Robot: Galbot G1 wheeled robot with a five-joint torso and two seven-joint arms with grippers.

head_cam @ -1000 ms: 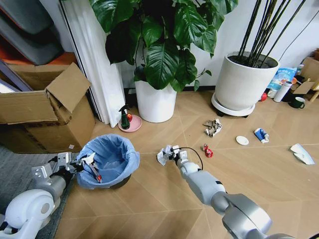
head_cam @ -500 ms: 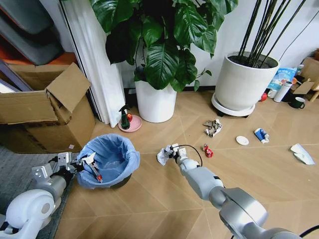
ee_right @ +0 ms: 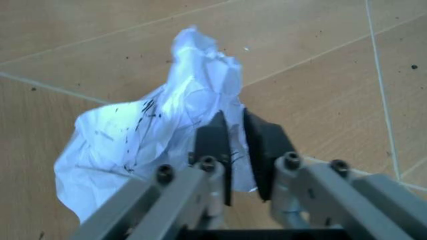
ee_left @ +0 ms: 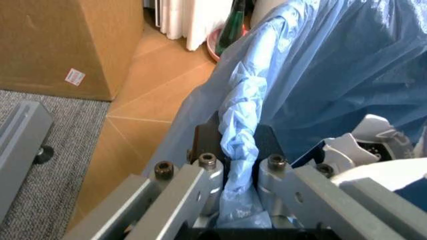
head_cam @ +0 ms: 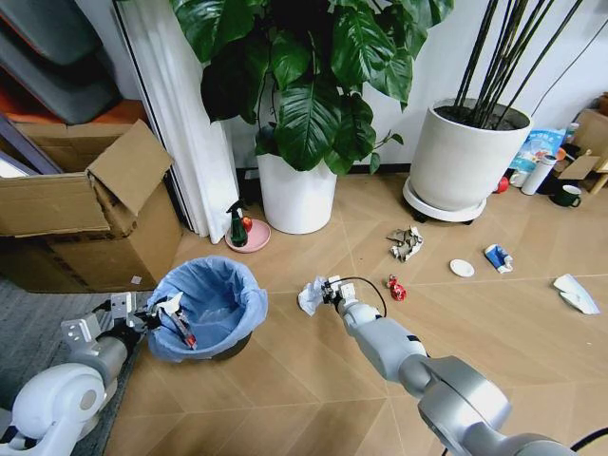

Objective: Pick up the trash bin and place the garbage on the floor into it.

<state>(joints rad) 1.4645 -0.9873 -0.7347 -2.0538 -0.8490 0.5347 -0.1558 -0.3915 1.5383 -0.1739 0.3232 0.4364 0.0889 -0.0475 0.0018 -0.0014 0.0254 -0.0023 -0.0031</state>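
Head view: small round black trash bin (head_cam: 211,313) lined with a crinkly light-blue plastic bag sits on the wood floor at lower left, just right of the grey carpet edge (head_cam: 28,328) and below the open brown cardboard box (head_cam: 85,214). Left gripper (head_cam: 163,313) at the bin's left rim, fingers pressed together on the rim and the folded bag; left wrist view confirms the dark pads (ee_left: 203,145) clamp a bunched strip of blue bag.

Right gripper (head_cam: 326,292) reaches out over bare floor right of the bin, pinching a crumpled white paper wad (head_cam: 311,296) with black scribbles; right wrist view shows the pads (ee_right: 215,142) nearly closed on the wad's edge, the wad lying in front of them on the floorboards. Wad is near the bin, apart from its rim, open floor between.

Rest of the garbage lies further right, well apart: red crumpled wrapper (head_cam: 396,288) just beside the right arm, another white paper wad (head_cam: 407,243), small white disc (head_cam: 462,268), blue-white packet (head_cam: 498,257), white scrap (head_cam: 576,294) near the right edge. Big white plant pots (head_cam: 296,195) stand behind, green spray bottle (head_cam: 236,226) beside one.
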